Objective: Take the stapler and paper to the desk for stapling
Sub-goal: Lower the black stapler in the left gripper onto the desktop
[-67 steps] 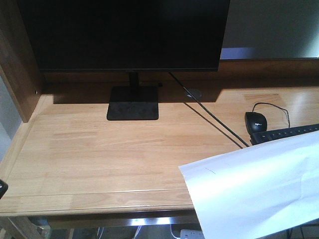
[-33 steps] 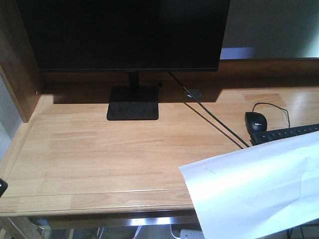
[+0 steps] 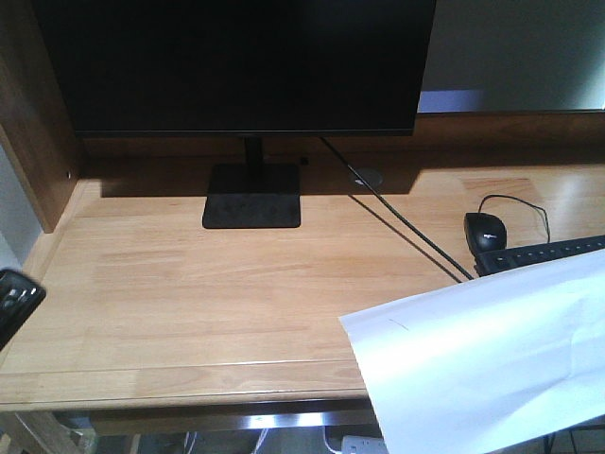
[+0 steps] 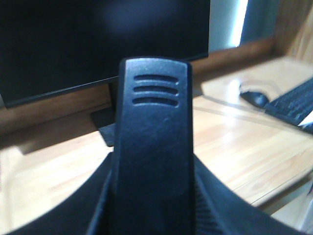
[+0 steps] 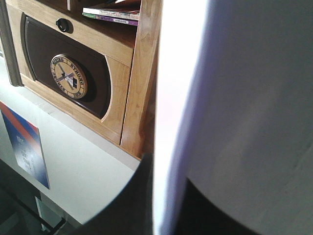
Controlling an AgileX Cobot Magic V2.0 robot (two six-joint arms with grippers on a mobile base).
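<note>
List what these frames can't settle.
- Front view: dark object cut off by the left edge; stapler or gripper, cannot tell.
- Left wrist view: black ridged part fills the middle, hiding the jaws; open or shut unclear.
- Front view: paper covers part of the keyboard.

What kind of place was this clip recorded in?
Probably an office or a home study. A wooden desk carries a large monitor on a stand, with a wired mouse and a keyboard beside it.
</note>
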